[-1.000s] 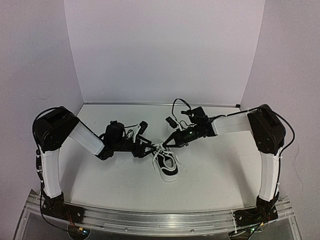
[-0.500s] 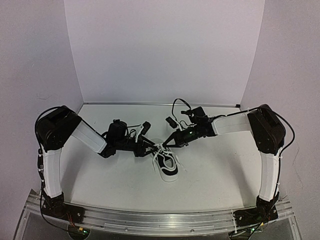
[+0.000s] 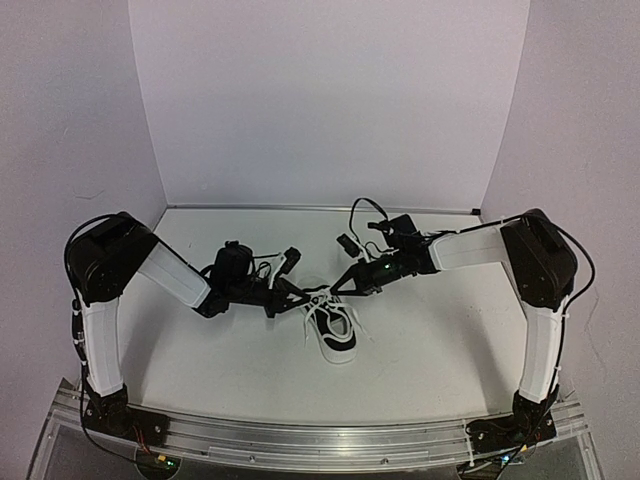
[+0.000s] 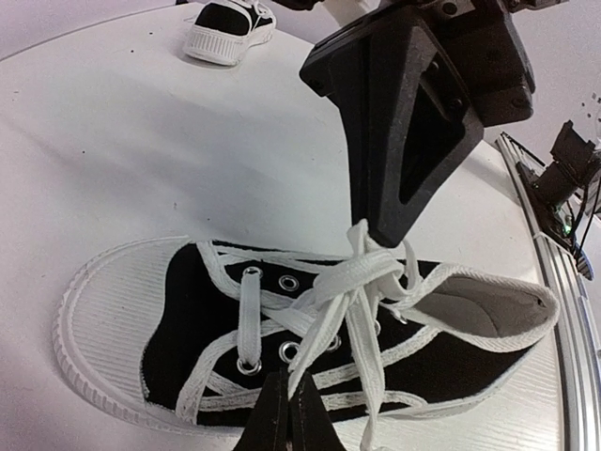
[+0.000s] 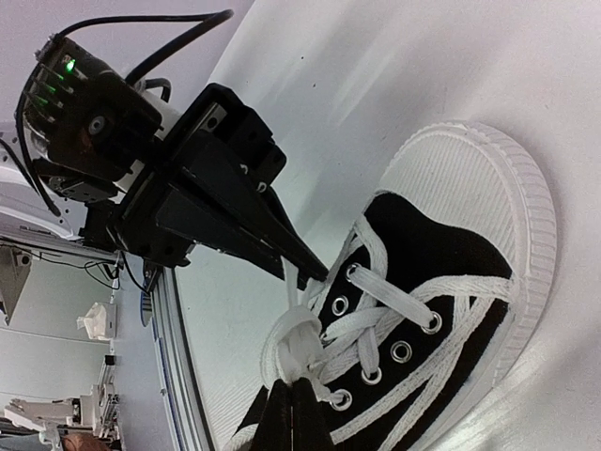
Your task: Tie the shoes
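One black shoe [image 3: 338, 332] with a white sole lies mid-table, toe pointing away from the arms' bases. Its white laces [image 4: 368, 271] are bunched in a knot over the tongue. My left gripper [image 3: 307, 297] comes in low from the left, and its fingertips [image 4: 289, 399] are shut on a lace strand beside the eyelets. My right gripper [image 3: 334, 291] reaches in from the right; its tips [image 5: 292, 399] are shut on the knotted lace loop [image 5: 302, 343]. The shoe [image 5: 441, 254] fills the right wrist view, with the left gripper [image 5: 310, 270] just behind the knot. The other shoe [image 4: 228, 28] stands farther off.
White walls close in the table at the back and on both sides. An aluminium rail [image 3: 320, 440] carrying both arm bases runs along the near edge. The right gripper's black body [image 4: 404, 132] hangs directly over the laces in the left wrist view.
My left gripper has gone from open to shut on a lace strand and has eased slightly left. The right gripper has stayed shut on the knot, and the shoe has not moved.
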